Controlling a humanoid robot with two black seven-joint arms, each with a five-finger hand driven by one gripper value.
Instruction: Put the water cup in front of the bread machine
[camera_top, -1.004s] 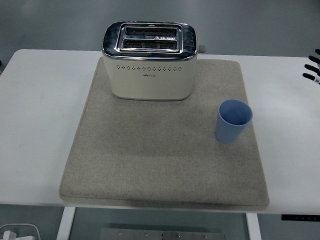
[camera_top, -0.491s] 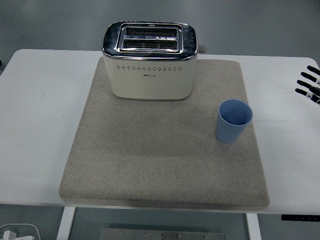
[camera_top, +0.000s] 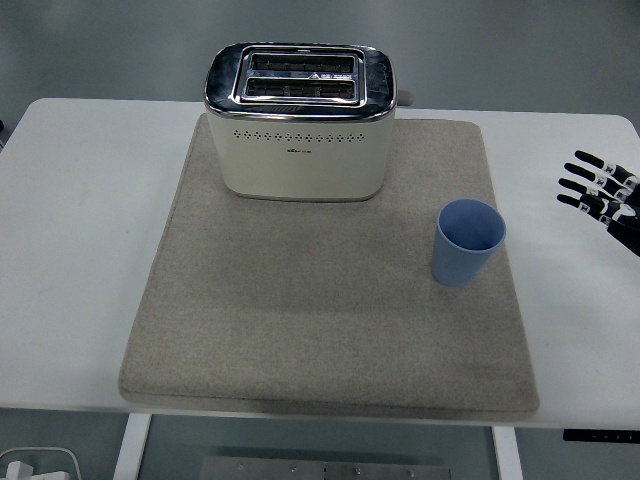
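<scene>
Cup (camera_top: 468, 241), blue, sits upright on the grey mat (camera_top: 320, 320), toward its right side, well apart from the toaster (camera_top: 299, 122) at the mat's back edge. We see our right robot hand (camera_top: 603, 192) at the right edge over the white desk (camera_top: 80, 230), fingers (camera_top: 585, 181) spread, holding nothing, near the cup but not touching. Left arm out of view.
</scene>
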